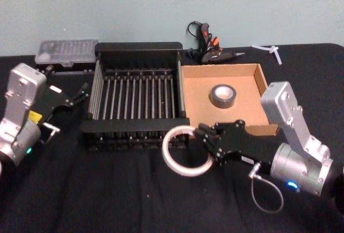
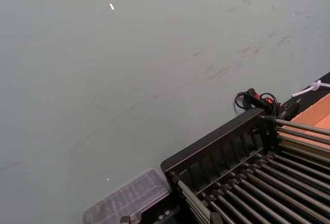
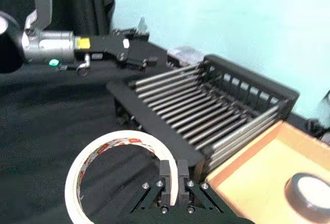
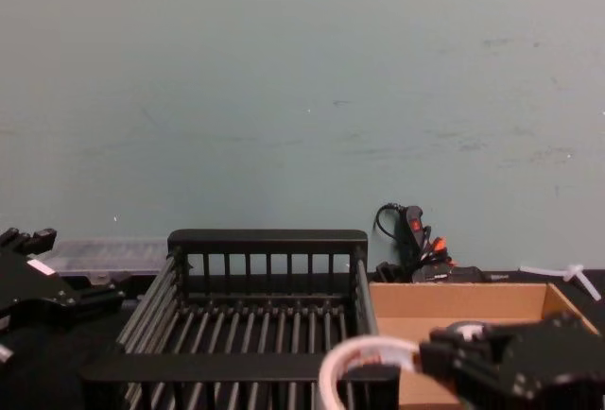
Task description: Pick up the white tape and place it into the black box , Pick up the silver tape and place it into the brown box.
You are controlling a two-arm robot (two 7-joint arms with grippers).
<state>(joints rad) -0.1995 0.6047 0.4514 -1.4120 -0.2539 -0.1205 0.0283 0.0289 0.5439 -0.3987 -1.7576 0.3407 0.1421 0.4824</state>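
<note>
Black table [image 1: 107, 201], right gripper [image 1: 201, 135] clamped on white tape [image 1: 180, 160] – beside black box [image 1: 137, 90], left gripper [image 1: 83, 92] parked, fully open.

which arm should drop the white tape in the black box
Right. The right gripper already holds the white tape beside the black box's front rim; the left gripper is parked at its left side.

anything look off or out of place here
Nothing stands out. The silver tape lies flat in the brown box. The right gripper holds the white tape by its rim at the near edge of the black box. The left gripper is idle beside the crate.
</note>
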